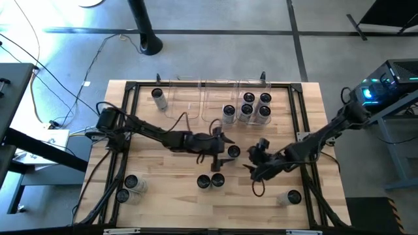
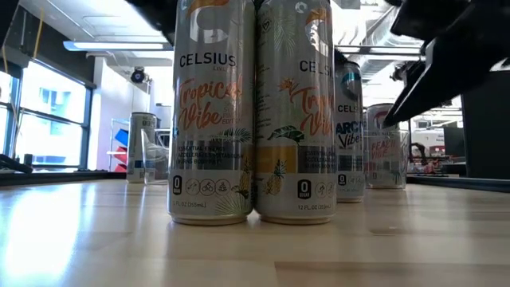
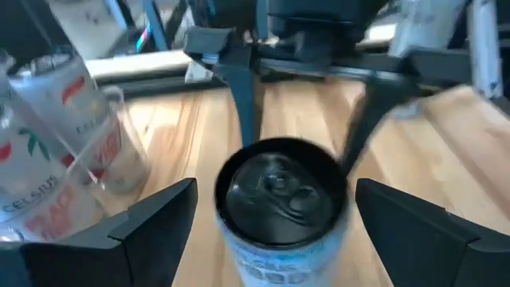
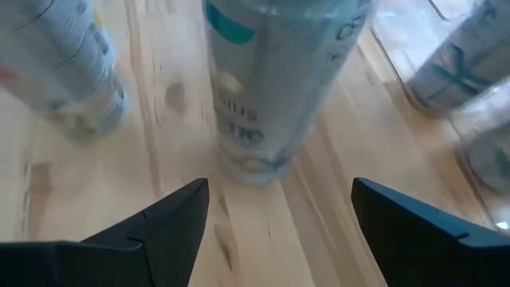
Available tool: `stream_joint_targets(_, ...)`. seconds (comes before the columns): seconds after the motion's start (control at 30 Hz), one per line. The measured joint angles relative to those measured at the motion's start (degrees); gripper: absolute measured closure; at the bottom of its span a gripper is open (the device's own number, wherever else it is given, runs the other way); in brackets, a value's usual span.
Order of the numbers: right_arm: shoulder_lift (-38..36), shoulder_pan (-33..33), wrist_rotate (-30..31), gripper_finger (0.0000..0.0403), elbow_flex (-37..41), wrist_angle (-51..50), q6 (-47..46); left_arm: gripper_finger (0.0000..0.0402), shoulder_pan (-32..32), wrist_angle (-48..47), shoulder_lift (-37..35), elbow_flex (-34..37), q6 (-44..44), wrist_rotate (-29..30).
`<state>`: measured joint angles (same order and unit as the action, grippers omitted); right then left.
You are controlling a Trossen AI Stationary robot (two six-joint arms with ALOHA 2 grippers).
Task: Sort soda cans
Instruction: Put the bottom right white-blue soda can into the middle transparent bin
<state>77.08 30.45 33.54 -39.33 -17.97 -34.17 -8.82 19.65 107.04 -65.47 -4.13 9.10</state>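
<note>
A blue-labelled soda can (image 3: 280, 209) with a dark top stands upright mid-table (image 1: 233, 151). My left gripper (image 3: 275, 215) is open, one finger on each side of this can, and a gap shows on both sides. My right gripper (image 1: 251, 163) is open too. It stands just to the right of the same can (image 4: 275, 88), which lies ahead of its fingertips and is not between them. Two more upright cans (image 1: 210, 181) stand side by side nearer the front edge and fill the low view (image 2: 251, 112).
Clear bins (image 1: 215, 98) line the far edge, and the right ones hold several cans (image 1: 255, 106). One can (image 1: 159, 96) stands far left, two (image 1: 127, 188) near left and one (image 1: 292, 197) near right. A black frame (image 1: 130, 88) rims the table.
</note>
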Motion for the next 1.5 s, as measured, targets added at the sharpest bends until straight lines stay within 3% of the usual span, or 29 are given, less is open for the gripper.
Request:
stream_joint_targets(0.23,3.19,-3.85,0.68,0.0100,4.35,15.29,6.36,0.0064,1.34,-5.37,1.01,-3.37,2.61,-0.16)
stream_joint_targets(0.37,4.52,-5.13,0.37,0.0100,4.54,19.12,9.56,0.0064,1.38,-5.85,1.01,-3.37,3.77,-0.89)
stream_joint_targets(0.63,4.67,-4.81,1.16,0.0100,4.54,20.06,11.73,0.0079,1.79,-5.13,1.01,-3.37,6.47,-3.37)
stream_joint_targets(0.83,2.77,-2.01,3.96,0.0100,4.54,18.70,10.76,0.0127,2.80,-6.29,1.42,-3.37,4.14,-4.03)
stream_joint_targets(1.0,-1.60,1.39,4.53,0.0100,4.54,11.67,4.47,0.0160,3.24,-8.51,0.20,-3.37,3.66,-3.83)
stream_joint_targets(1.1,-3.29,3.67,7.96,0.0100,4.54,7.55,0.13,0.0160,3.17,-14.52,-2.91,-4.25,1.99,-1.83)
stream_joint_targets(1.27,-3.55,6.50,12.77,0.0100,4.54,6.22,-1.84,0.0160,1.99,-24.66,-12.82,-5.73,-1.53,8.91)
stream_joint_targets(1.5,-3.55,7.11,15.69,0.0100,4.54,6.18,-1.63,0.0160,8.76,-31.84,-24.75,-5.70,-4.66,8.94)
